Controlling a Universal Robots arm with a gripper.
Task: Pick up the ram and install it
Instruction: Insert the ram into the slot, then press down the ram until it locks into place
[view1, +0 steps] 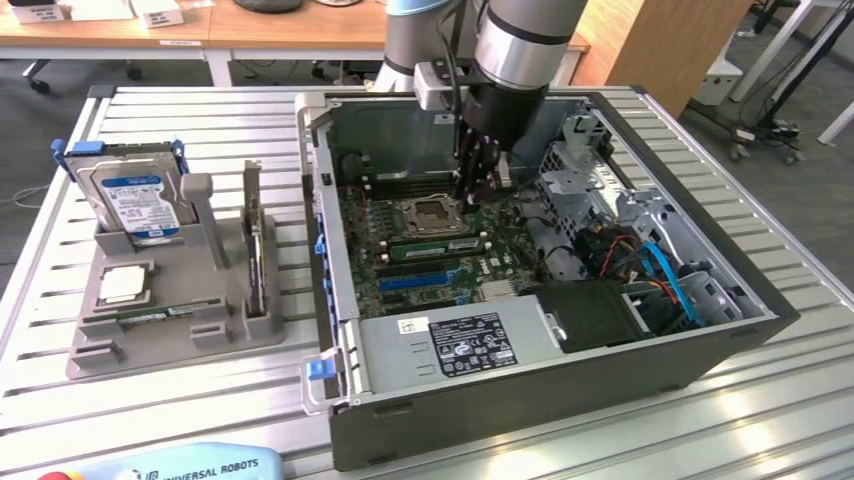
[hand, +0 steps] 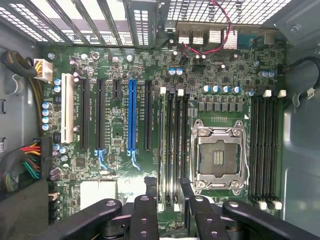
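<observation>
slim green circuit-board ram stick (view1: 427, 244) looks seated on edge in the slot just beside the square silver empty CPU socket (view1: 434, 215), black gripper (view1: 478, 196) hangs above the socket, fingers spread, holding nothing, so install looks done, latching unconfirmed

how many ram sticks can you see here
2: one ram stick lies in the gray holder beside the case; a second stick is seated on the motherboard beside the processor socket. Others may be hidden.
</observation>
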